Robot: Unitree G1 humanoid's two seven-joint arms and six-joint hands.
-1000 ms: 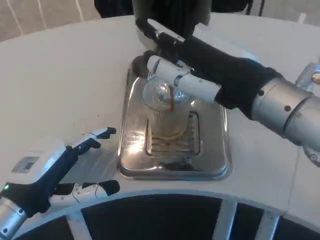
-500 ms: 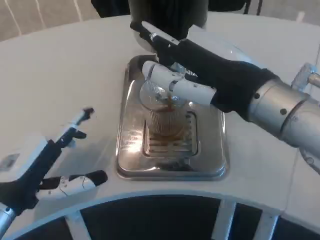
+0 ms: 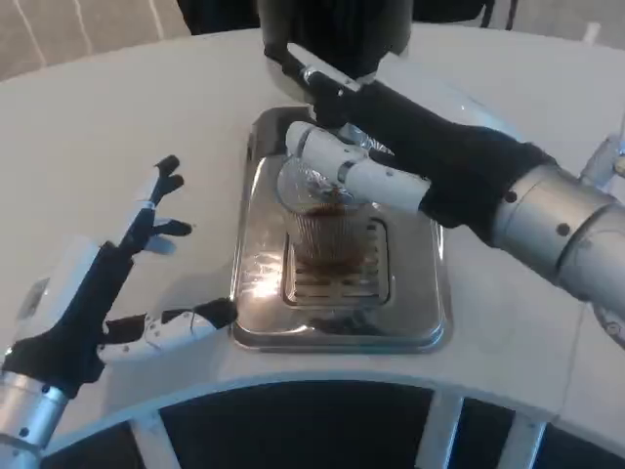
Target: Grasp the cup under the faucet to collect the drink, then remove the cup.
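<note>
Two hands share this moment, and only one is working. Farthest left, the left hand hovers over the white worktop with its fingers spread and nothing in them, its thumb reaching toward the near left corner of the metal drip tray; it is on the move there, rising and turning, yet close enough to steady the tray if needed. Next comes the tray itself, set under the dark dispenser so that any spill falls through its slotted grate and not onto the worktop. On that grate stands the clear ribbed cup, upright beneath the faucet, with brown drink showing inside it, so filling appears under way. Whether liquid is running at this instant is too blurred to tell. From the right, the right hand reaches across the tray and stays open at the faucet, one white finger passing above the cup. That hand probably works the faucet while the cup stands by itself, ready to be drawn out afterwards
</note>
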